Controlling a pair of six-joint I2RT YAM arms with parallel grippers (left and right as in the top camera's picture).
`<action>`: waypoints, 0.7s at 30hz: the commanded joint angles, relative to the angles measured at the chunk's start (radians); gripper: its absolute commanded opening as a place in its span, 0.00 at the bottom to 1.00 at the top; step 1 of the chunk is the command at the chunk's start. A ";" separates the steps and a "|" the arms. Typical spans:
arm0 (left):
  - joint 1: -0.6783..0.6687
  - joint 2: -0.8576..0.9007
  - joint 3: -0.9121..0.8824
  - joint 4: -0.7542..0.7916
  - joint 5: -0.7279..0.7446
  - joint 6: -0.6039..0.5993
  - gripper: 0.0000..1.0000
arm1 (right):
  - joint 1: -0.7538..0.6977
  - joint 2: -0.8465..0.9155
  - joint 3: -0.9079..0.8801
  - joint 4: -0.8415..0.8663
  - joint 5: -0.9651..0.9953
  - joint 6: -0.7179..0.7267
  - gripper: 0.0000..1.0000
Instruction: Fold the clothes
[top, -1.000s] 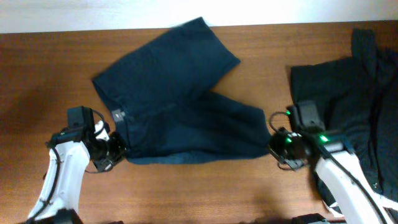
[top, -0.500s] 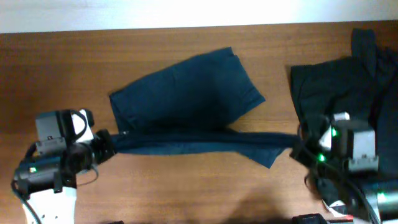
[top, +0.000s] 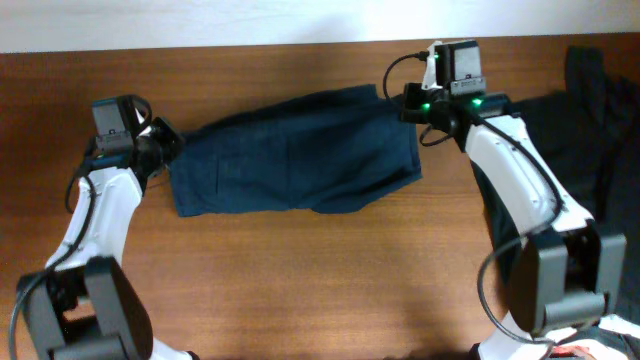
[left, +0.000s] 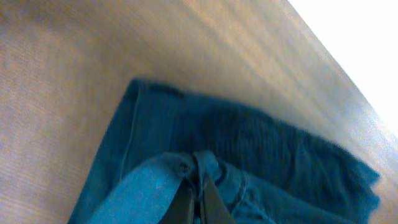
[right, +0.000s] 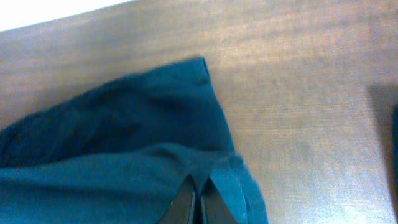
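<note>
Two grippers carry near hem over far hem: left gripper (top: 165, 148) and right gripper (top: 407, 104) now sit at far side of table (top: 300, 290), where a second ago we had them near us. Shorts (top: 295, 165) lie doubled, mid-table. Both jaws nearly closed, each pinching a fabric corner. We judge fold made, release next. Dark pile (top: 590, 120) waits at right.

Item count, overhead view:

- Dark blue fabric garment (top: 295, 165): one, at centre, toward the far edge.
- Heap of black cloth (top: 590, 140): one, at the right. The number of pieces in it cannot be determined.
- White robot arms: two, the left arm (top: 100, 215) and the right arm (top: 520, 180).
- Black two-finger grippers: two, the left gripper (top: 165, 148) and the right gripper (top: 408, 103).
- Brown wooden table (top: 300, 280): one.
</note>
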 joint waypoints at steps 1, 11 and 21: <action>0.022 0.122 0.009 0.126 -0.066 -0.003 0.01 | 0.004 0.094 0.022 0.089 0.068 -0.018 0.04; 0.053 0.213 0.045 0.307 0.059 -0.002 0.99 | 0.028 0.199 0.022 0.344 0.032 -0.017 0.99; 0.031 0.199 0.050 -0.066 0.104 0.208 0.99 | 0.042 0.243 -0.112 -0.144 -0.038 -0.047 0.47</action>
